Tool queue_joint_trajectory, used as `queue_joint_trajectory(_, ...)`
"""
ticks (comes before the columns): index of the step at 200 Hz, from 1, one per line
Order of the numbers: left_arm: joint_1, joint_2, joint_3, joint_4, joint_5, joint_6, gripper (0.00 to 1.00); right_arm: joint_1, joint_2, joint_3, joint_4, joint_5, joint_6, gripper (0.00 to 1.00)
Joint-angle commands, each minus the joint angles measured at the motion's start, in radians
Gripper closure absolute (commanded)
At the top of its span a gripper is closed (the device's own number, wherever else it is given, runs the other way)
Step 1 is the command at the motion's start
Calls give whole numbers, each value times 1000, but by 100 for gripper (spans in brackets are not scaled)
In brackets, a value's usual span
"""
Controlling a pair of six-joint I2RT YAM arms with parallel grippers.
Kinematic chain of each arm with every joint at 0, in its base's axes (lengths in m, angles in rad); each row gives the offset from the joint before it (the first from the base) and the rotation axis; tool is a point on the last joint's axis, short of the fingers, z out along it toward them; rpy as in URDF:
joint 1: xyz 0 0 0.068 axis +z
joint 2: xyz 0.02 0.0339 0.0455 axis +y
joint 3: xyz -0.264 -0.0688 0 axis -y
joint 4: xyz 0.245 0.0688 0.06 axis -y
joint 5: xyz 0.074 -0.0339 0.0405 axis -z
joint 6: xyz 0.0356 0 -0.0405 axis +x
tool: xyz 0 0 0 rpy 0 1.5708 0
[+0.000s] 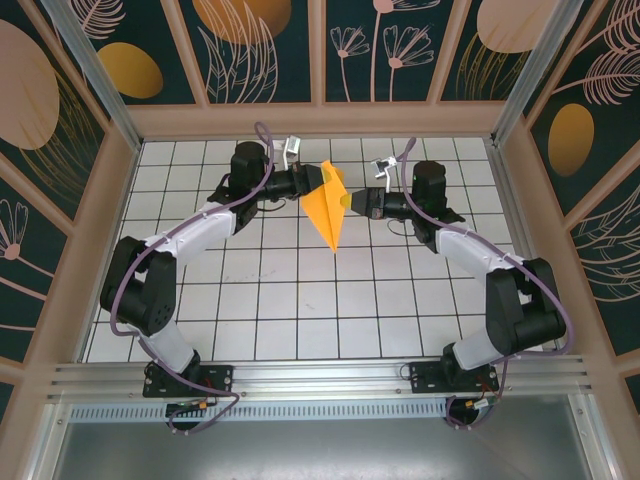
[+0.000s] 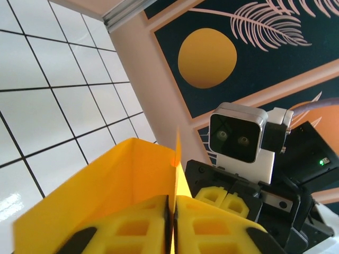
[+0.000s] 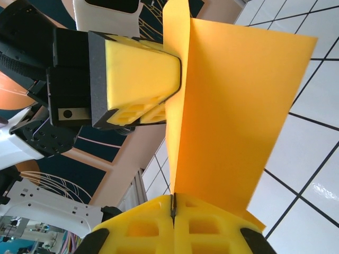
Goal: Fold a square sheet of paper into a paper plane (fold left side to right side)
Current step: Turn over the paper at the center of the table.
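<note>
Paper plane [image 1: 328, 205]: folded orange dart, held between both grippers over the far half of the tiled table [image 1: 300, 300]
Left gripper [image 2: 172, 225]: fingers pinching its upright fold
Right gripper [image 3: 172, 217]: fingers pinching the opposite edge

Two black-and-white arms
Left arm [image 1: 175, 250] and right arm [image 1: 490, 265]: white links, black joints, lilac cables [image 1: 113, 305], yellow foam finger pads [image 3: 140, 69], white wrist camera [image 2: 238, 137].

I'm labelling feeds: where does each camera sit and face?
Top external: above, behind the bases, looking down at the table; both arms, left tool and right tool pinching the folded paper.
Left wrist: on that wrist, facing the right tool; own fingers low.
Right wrist: on that wrist, facing the left tool; own fingers low.
Shared: every view shows the paper.
</note>
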Motion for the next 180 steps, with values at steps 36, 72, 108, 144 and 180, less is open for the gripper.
queue_joint_trajectory(36,-3,-36,2,19,-8,16,99,-36,-50,20,-75,24,-40,77)
queue_joint_trajectory(72,-3,-53,1,31,-24,-11,99,-79,-173,-64,-131,81,-83,42)
queue_joint_trajectory(108,-4,-67,1,61,-24,-52,99,-43,-194,-216,132,36,74,8)
queue_joint_trajectory(144,-5,-77,-7,97,-15,-90,99,44,-146,-265,308,56,164,1)
queue_joint_trajectory(180,-6,-88,-23,152,-3,-133,99,107,-49,-258,459,62,263,4)
